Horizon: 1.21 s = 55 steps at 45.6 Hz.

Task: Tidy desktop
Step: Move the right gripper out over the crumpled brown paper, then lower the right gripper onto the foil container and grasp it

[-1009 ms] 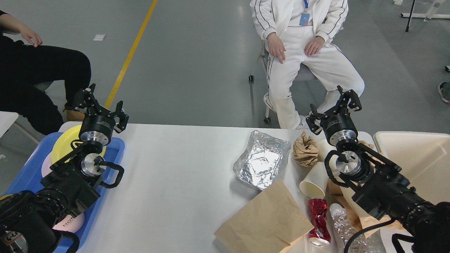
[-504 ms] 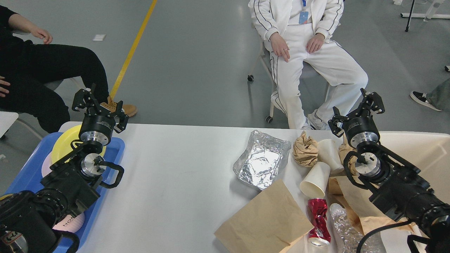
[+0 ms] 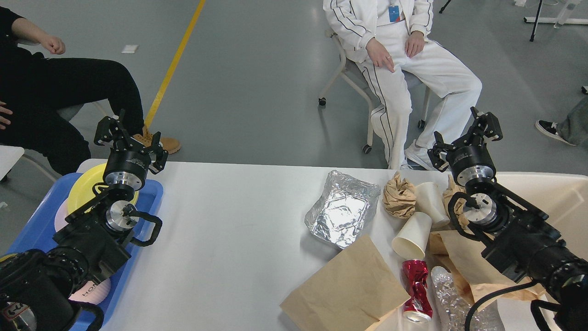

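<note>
- Litter crowds the white tabletop (image 3: 220, 230) toward its right edge: foil tray (image 3: 340, 208), paper cups (image 3: 412, 235), crushed can (image 3: 415, 289).
- Right tool (image 3: 464, 133), released and empty, hangs just beyond the litter, nearer than the left.
- Left tool (image 3: 130, 138), also released, hovers over the far-left corner.

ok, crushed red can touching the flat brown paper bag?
Touching. In the head view the crushed red can lies against the flat brown paper bag, whose right corner overlaps the can's side with no white tabletop showing between them.

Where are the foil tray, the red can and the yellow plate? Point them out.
foil tray (image 3: 341, 212), head view, its crinkled floor.
red can (image 3: 416, 287), head view, its crushed side.
yellow plate (image 3: 85, 184), head view, its bare rim.
</note>
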{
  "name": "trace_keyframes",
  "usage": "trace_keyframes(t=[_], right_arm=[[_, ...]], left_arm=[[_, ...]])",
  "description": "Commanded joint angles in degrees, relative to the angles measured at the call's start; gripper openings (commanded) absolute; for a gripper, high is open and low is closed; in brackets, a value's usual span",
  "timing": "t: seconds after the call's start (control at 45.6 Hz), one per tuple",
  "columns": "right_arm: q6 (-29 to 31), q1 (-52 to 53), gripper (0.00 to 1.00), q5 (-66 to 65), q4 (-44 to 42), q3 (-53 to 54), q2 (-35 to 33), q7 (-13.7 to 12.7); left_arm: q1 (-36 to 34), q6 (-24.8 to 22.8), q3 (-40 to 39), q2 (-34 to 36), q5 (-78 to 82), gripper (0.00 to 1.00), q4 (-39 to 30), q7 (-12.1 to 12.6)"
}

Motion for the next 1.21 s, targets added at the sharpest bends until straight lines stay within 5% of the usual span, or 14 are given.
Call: trace_keyframes(t=[0.0,0.482,0.636,0.899,1.184], right_arm=[[2.4,1.9,1.00,-0.9,0.6,-4.4,-0.5,-0.1],[3.5,15.1,1.00,-10.4,9.8,-40.6,-13.7,-2.0],[3.5,23.1,1.00,-13.5,11.0,-59.1,-13.7,-8.6],[7.5,34.6,1.00,-7.0,14.2,-76.8,-10.5,-29.4],[11.5,43.1,1.00,-3.3,24.5,-89.5,-8.3,-30.4]], left_arm=[[0.0,0.0,0.0,0.0,0.0,0.96,0.0,0.0],[0.0,0.0,0.0,0.0,0.0,0.96,0.0,0.0],[0.0,0.0,0.0,0.0,0.0,0.96,0.0,0.0],[0.0,0.0,0.0,0.0,0.0,0.96,0.0,0.0],[0.0,0.0,0.0,0.0,0.0,0.96,0.0,0.0]])
